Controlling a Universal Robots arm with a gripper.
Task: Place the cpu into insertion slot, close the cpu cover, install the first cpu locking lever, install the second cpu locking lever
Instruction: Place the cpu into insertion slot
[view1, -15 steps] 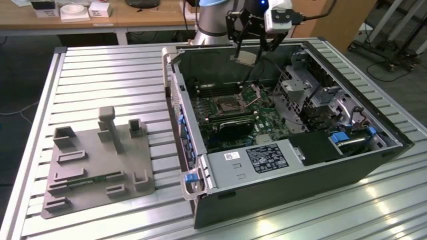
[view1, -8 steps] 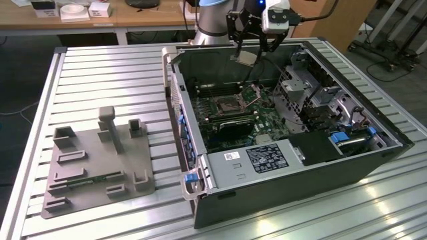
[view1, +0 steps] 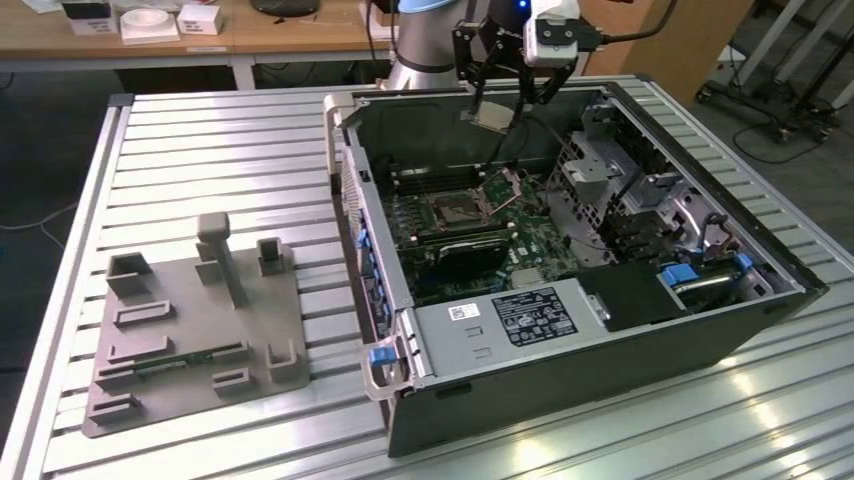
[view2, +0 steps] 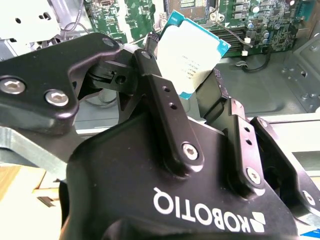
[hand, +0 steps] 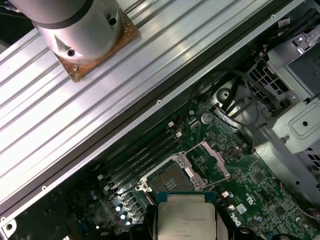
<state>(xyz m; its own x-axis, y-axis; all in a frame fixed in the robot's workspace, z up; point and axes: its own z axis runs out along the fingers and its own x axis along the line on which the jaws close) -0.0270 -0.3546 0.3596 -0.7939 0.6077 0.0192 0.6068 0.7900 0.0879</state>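
Observation:
My gripper (view1: 497, 108) hangs above the back of the open black computer case (view1: 694, 330), shut on the cpu (view1: 490, 117). That is a flat, pale silvery square chip, held tilted by its edges. In the second wrist view the cpu (view2: 192, 55) sits between the two black fingers (view2: 162, 95). The insertion slot (view1: 461, 212) lies below and in front of it on the green board, its dark centre bare. Its cpu cover (view1: 509, 184) stands raised at the slot's right side. In the first wrist view the cpu (hand: 185, 217) hovers just short of the insertion slot (hand: 171, 180), beside the upright cpu cover (hand: 212, 160).
Long black memory slots (view1: 424, 180) flank the socket. A grey metal drive cage (view1: 614, 180) fills the case towards the exterior view's right. A grey fixture plate (view1: 194, 330) with upright blocks lies on the slatted aluminium table (view1: 200, 150) to the left. The arm's base (hand: 75, 30) stands behind the case.

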